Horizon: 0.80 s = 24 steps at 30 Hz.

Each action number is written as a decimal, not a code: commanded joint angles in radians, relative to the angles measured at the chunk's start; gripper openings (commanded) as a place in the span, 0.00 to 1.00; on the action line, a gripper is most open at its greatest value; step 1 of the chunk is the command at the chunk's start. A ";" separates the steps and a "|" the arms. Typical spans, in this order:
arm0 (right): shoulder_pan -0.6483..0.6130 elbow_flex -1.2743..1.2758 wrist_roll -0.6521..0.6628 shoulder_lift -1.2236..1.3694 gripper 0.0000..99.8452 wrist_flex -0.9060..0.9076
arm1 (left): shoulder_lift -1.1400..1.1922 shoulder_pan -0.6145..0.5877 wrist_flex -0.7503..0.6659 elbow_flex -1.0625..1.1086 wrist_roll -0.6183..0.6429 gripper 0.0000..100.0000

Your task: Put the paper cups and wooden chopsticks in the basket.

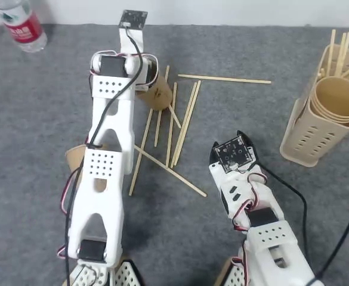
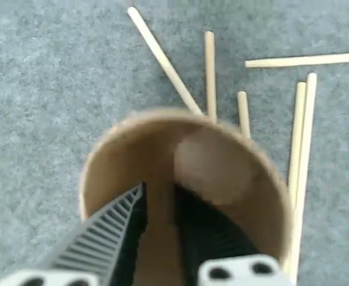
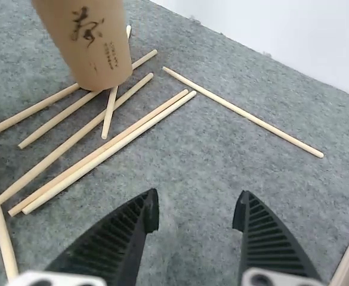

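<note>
The paper cup (image 1: 157, 90) is at the far side of the scatter of wooden chopsticks (image 1: 183, 125), its open mouth facing the left wrist camera. The left gripper (image 2: 159, 190) has hold of it. Its fingers are drawn close on a strip of the cup's wall, one of them apparently inside the mouth, though the view is too tight to be sure. From the right wrist, the cup's base sits over the ends of several sticks. A lone chopstick (image 1: 225, 78) lies apart from the pile, on the side nearer the basket (image 1: 302, 140), which stands at the right edge of the grey mat (image 1: 252, 47) with stacked cups (image 1: 339, 98) and a few sticks upright inside. A second cup (image 1: 76, 158) lies half hidden under the left arm. The right gripper (image 3: 195, 208) hangs over bare mat just beside the pile — jaws wide apart, nothing between them. A water bottle (image 1: 22, 27) lies at the far left corner.
</note>
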 commanded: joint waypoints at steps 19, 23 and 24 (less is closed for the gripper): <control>0.013 -0.011 0.017 -0.018 0.21 -0.022 | -0.353 0.081 0.063 0.001 -0.049 0.23; 0.013 -0.011 0.017 -0.018 0.21 -0.022 | -0.269 0.034 0.008 0.038 -0.066 0.23; 0.013 -0.011 0.017 -0.018 0.21 -0.022 | -0.247 0.018 0.003 0.041 -0.066 0.23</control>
